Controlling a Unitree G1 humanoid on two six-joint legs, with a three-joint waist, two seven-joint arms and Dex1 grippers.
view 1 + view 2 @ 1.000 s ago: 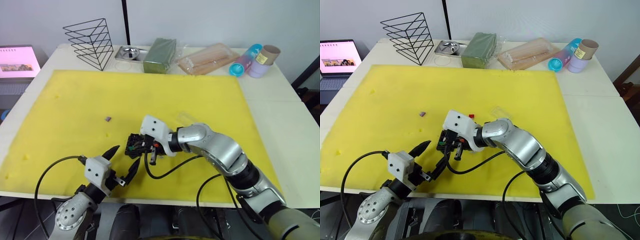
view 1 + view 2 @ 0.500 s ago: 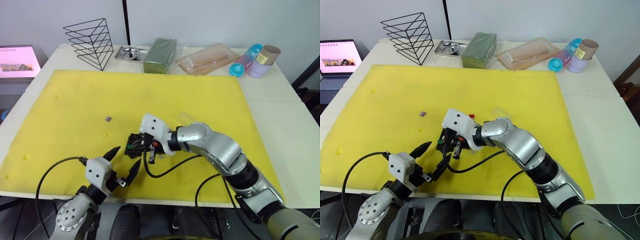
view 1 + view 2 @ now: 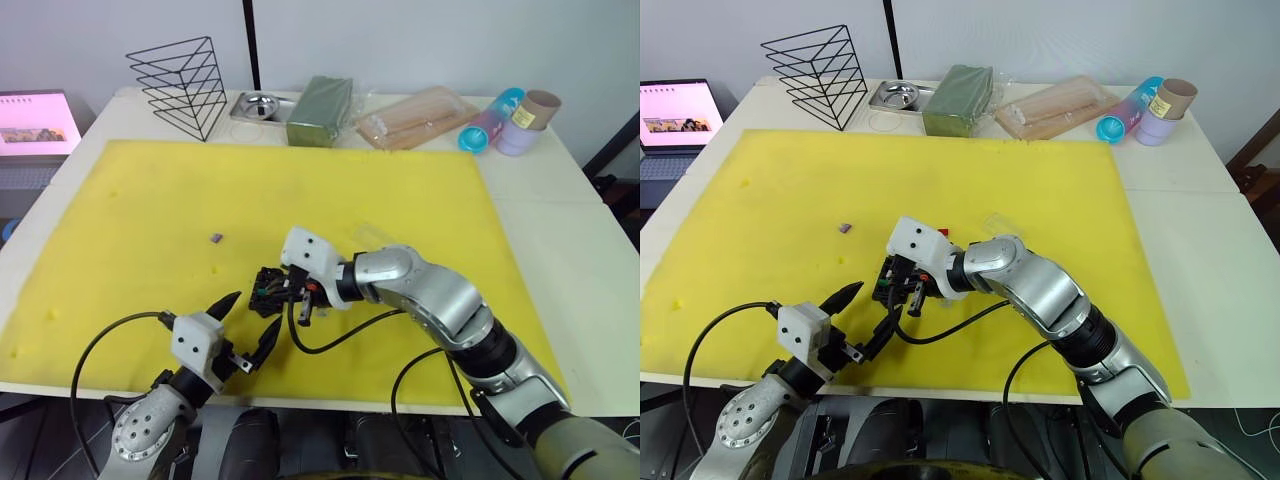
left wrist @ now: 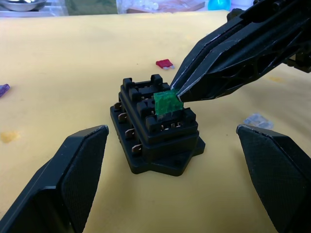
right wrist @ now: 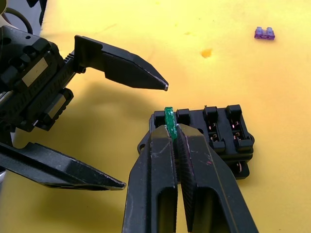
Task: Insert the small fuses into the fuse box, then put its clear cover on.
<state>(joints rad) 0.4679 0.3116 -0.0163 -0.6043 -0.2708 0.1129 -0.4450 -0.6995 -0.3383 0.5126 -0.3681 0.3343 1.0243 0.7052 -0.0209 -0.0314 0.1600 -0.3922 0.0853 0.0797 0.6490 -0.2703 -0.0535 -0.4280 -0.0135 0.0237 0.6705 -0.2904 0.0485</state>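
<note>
1. Right gripper (image 5: 171,127) pinched tight on the green fuse (image 4: 167,103), holding it upright at the top of the fuse box (image 4: 155,125), over a slot at one end.
2. Fuse box flat on the yellow mat (image 3: 150,220), near the mat's middle, just beyond the left gripper (image 3: 245,325).
3. Left gripper spread wide on the near side of the box, fingers (image 4: 77,170) flanking it but well apart from it, holding nothing.
4. Purple fuse (image 3: 216,238) loose on the mat, left of and beyond the box.
5. Red fuse (image 4: 164,63) loose just beyond the box.
6. Clear cover (image 3: 370,234) on the mat, right of and beyond the box.
</note>
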